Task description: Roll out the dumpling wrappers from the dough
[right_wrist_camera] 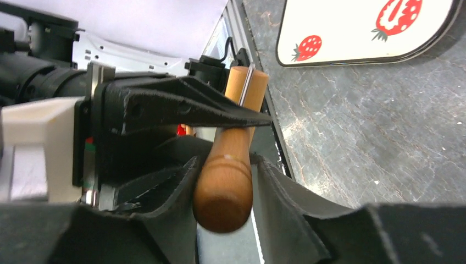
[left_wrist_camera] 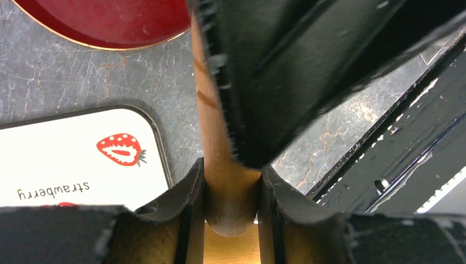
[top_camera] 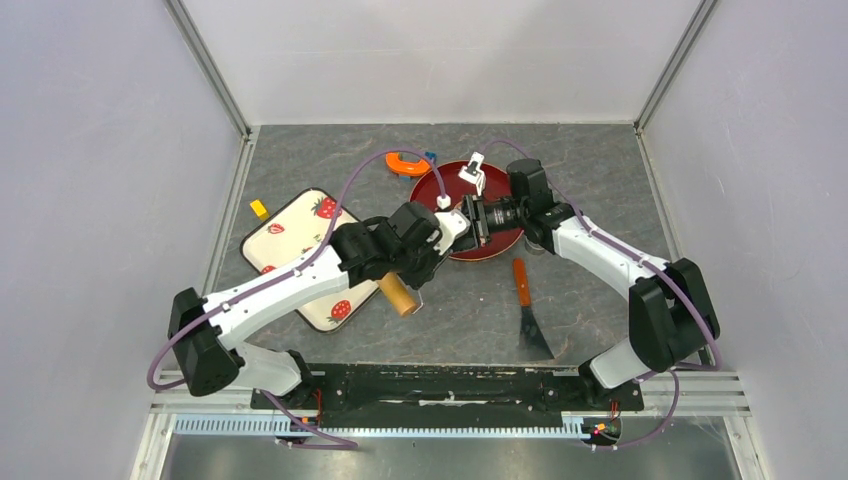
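**Left wrist:** The left gripper (left_wrist_camera: 231,173) clamps the roller (left_wrist_camera: 213,126), both fingers pressed against its narrow wooden shaft above the grey table (left_wrist_camera: 66,71). The roller runs straight up the frame toward the red plate (left_wrist_camera: 110,22). The strawberry tray (left_wrist_camera: 71,159) lies to the left.

**Right wrist:** The right gripper (right_wrist_camera: 225,165) is opening around the roller's darker, rounded handle. One finger (right_wrist_camera: 181,107) of the left gripper crosses the paler barrel beyond it. The long axis points away from this camera, toward the rail at the table's near edge.

**Top:** Both arms meet over the near rim of the plate, and the left gripper holds the tool while the right one lets go. The roller's free end pokes out under the left arm. Its axis runs on a diagonal from under the left arm down toward the near right.

No dough and no wrappers show in any view. Whether they lie on the plate under the arms cannot be told.

The dough should handle as light, soft and tacky. It would dent under any pinch, so it is better pressed flat than gripped. Rolled wrappers would likely be limp and easy to tear, and best lifted by an edge.

The roller looks stiff, smooth and light. It could twist in a loose grip, so the narrow handle ends are the sound places to hold it.
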You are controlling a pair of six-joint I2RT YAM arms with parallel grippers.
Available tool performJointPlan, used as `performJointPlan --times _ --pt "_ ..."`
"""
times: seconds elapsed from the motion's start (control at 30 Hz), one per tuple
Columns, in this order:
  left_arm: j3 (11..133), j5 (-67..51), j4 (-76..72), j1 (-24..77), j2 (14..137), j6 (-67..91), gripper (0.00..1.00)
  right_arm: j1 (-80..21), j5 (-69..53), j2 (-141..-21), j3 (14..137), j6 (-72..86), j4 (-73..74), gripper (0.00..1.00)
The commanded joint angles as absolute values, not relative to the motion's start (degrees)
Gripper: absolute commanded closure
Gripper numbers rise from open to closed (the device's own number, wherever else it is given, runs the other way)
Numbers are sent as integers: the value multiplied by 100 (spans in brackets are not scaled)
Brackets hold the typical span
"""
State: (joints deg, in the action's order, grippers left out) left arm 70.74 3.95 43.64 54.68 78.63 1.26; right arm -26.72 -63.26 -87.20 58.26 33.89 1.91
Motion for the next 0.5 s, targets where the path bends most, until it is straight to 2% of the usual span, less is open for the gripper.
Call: performJointPlan --times 0.0,0.27,0.47 --pt "7443 377 4636 5389 7597 -243 98 -2601 -6902 -8544 5859 3433 46 54" --pt "7935 44 5158 5396 7807 -748 98 -2619 -7106 -8659 5899 3489 48 40" --pt "8210 -177 5454 5473 7970 -981 98 -2727 -7123 -8850 6079 3605 44 38"
